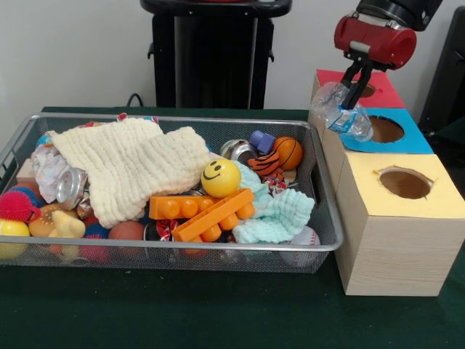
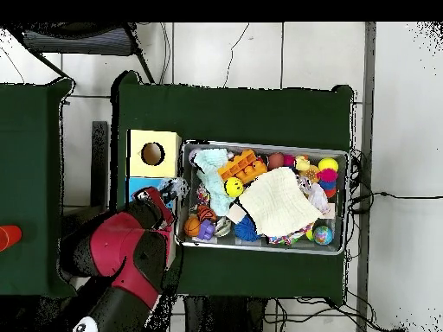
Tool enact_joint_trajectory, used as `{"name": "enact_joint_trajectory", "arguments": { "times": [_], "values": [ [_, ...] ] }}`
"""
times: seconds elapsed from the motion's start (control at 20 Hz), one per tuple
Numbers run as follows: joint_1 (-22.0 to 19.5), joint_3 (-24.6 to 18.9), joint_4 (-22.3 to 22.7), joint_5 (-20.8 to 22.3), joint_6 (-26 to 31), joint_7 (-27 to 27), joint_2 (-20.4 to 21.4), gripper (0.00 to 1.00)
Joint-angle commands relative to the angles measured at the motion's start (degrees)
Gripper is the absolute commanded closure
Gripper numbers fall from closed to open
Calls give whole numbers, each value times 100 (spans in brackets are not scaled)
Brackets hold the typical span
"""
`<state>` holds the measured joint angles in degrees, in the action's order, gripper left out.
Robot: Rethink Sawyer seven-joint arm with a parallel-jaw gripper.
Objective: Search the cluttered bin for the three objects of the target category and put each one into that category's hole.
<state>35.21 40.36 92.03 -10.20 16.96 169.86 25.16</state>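
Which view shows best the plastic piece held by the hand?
The front view: the hand grips the crumpled plastic piece beside the blue-topped hole. Overhead, the arm hides most of it.

Probably lab: pedestal-mounted robot arm (image 2: 121,259)

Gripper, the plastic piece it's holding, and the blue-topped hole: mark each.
gripper (image 1: 354,89): front view, between its dark fingertips.
plastic piece (image 1: 338,112): front view, crumpled clear body below the fingers.
blue-topped hole (image 1: 387,129): front view, dark opening in the light-blue top.
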Motion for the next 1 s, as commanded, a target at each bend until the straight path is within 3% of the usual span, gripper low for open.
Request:
{"name": "enact_joint_trajectory", "arguments": {
  "times": [0.05, 0.4, 1.0],
  "values": [
    [-34, -339, 102, -316, 152, 871, -239, 100],
    [-147, -680, 267, -340, 158, 736, -172, 100],
    [-103, -782, 430, -321, 582, 556, 191, 100]
  ]
}}
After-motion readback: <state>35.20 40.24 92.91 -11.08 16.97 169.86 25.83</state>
